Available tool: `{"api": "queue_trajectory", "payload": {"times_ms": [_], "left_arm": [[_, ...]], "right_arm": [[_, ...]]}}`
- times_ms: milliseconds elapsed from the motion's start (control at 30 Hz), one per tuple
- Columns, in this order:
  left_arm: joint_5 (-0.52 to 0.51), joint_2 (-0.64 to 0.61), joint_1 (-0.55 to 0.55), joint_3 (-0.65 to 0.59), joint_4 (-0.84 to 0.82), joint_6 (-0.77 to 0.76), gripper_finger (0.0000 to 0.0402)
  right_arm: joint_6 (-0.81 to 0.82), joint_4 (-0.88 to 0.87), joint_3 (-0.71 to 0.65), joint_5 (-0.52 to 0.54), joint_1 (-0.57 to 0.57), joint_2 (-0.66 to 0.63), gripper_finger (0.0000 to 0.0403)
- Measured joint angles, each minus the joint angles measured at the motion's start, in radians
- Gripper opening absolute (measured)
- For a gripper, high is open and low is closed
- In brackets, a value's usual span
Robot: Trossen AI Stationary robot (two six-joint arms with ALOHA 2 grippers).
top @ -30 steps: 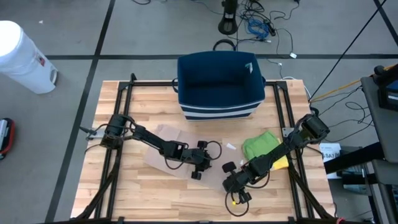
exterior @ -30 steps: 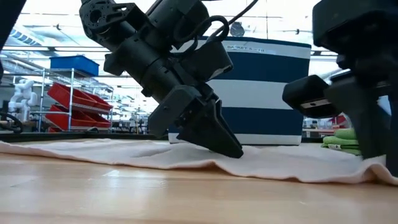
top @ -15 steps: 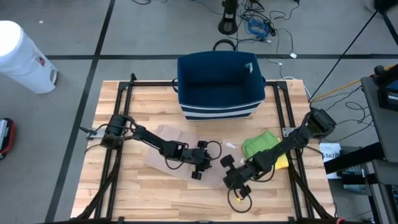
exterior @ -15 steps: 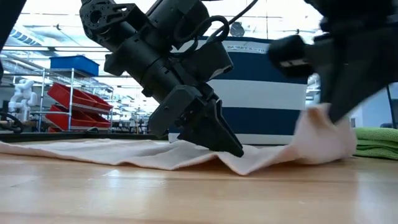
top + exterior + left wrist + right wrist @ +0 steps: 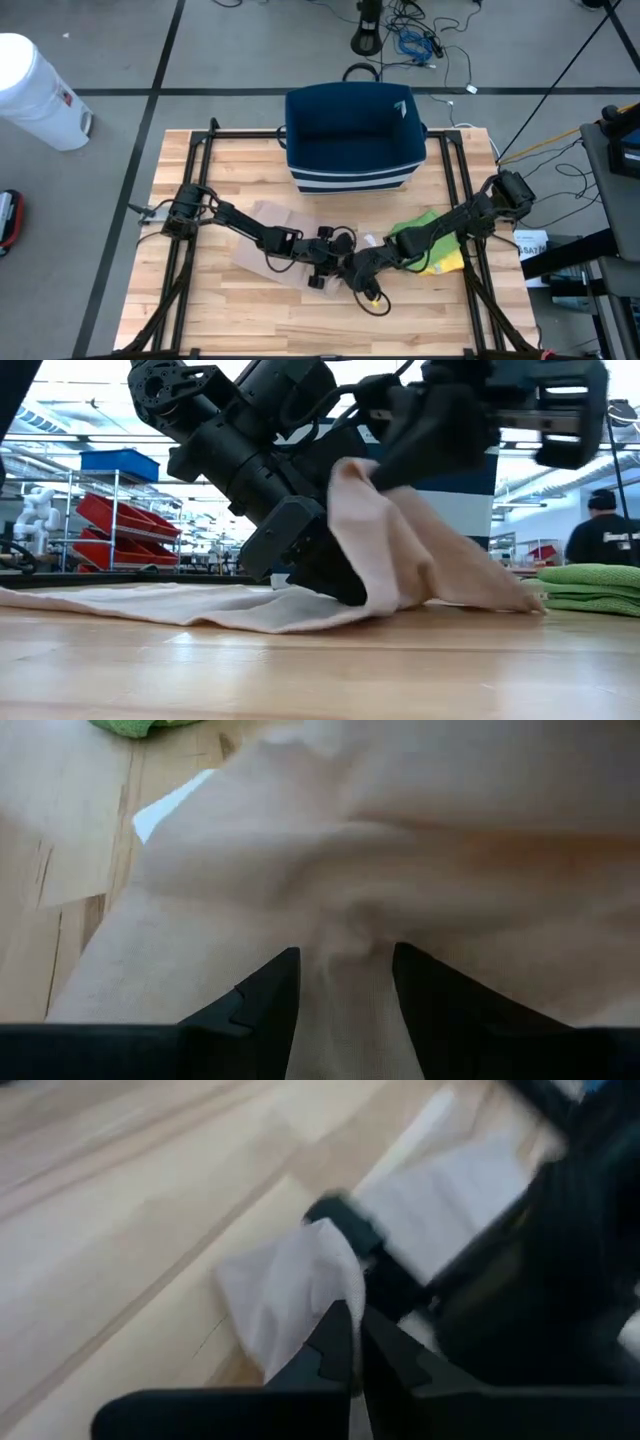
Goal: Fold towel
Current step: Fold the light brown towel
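Observation:
A beige towel (image 5: 270,238) lies mostly flat on the wooden table; its right end (image 5: 400,550) is raised and drapes down in a slope. My right gripper (image 5: 372,460) is shut on that end, up in the air close over my left gripper. My left gripper (image 5: 335,585) points slantwise down at the towel's middle, fingers apart (image 5: 345,990). In the high view both grippers meet at the table's middle near the front (image 5: 340,268). My left gripper stands with its open fingertips (image 5: 275,985) on the flat towel, coming slantwise down from the table's left; a ruck of cloth (image 5: 352,925) lies just ahead of them. My right gripper pinches the towel's end (image 5: 305,1275) between its shut fingers, coming slantwise from the right. The end is lifted clear, and the cloth hangs below it, slack, down to the table.
A dark blue basket (image 5: 350,135) stands at the back middle. A folded green towel (image 5: 422,235) lies right of the grippers on something yellow (image 5: 450,262). A white slip (image 5: 170,805) lies on the wood. A person (image 5: 603,530) stands beyond the table.
My right gripper has shut on the towel's right end near the front edge, risen and swung toward the left gripper, rolling as it went. That end is lifted clear and carried over toward the left; the towel's left part stays flat under my still left gripper.

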Motion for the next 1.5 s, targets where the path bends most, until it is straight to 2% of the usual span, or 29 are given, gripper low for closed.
{"api": "queue_trajectory", "payload": {"times_ms": [133,233,433,767,933,1233,1333,1500], "left_arm": [[-0.015,0.0,0.0,-0.002,0.0,0.001,0.0172],[-0.094,-0.002,-0.006,-0.007,-0.027,-0.001,0.0172],[-0.178,-0.027,-0.01,-0.006,-0.111,0.001,0.0172],[-0.287,-0.149,-0.029,-0.009,-0.221,0.04,0.0172],[-0.368,-0.211,-0.043,-0.008,-0.355,0.049,0.0172],[-0.423,-0.233,-0.07,-0.009,-0.791,-0.153,0.0172],[-0.442,-0.233,-0.08,-0.009,-0.839,-0.217,0.0172],[-0.445,-0.233,-0.091,-0.009,-0.817,-0.225,0.0172]], "right_arm": [[-0.07,0.102,0.001,-0.047,-0.025,0.041,0.0002],[-0.088,0.096,0.0,-0.051,-0.029,0.047,0.0002],[-0.08,0.094,0.0,-0.053,-0.025,0.056,0.0015],[-0.071,0.076,0.0,0.0,-0.014,0.06,0.0009],[-0.076,0.09,0.0,0.004,-0.015,0.06,0.0009],[-0.115,0.104,0.001,-0.002,-0.055,0.06,0.0009],[-0.137,0.105,0.001,-0.009,-0.072,0.06,0.0009],[-0.159,0.161,0.001,-0.1,-0.111,0.08,0.0009]]}}
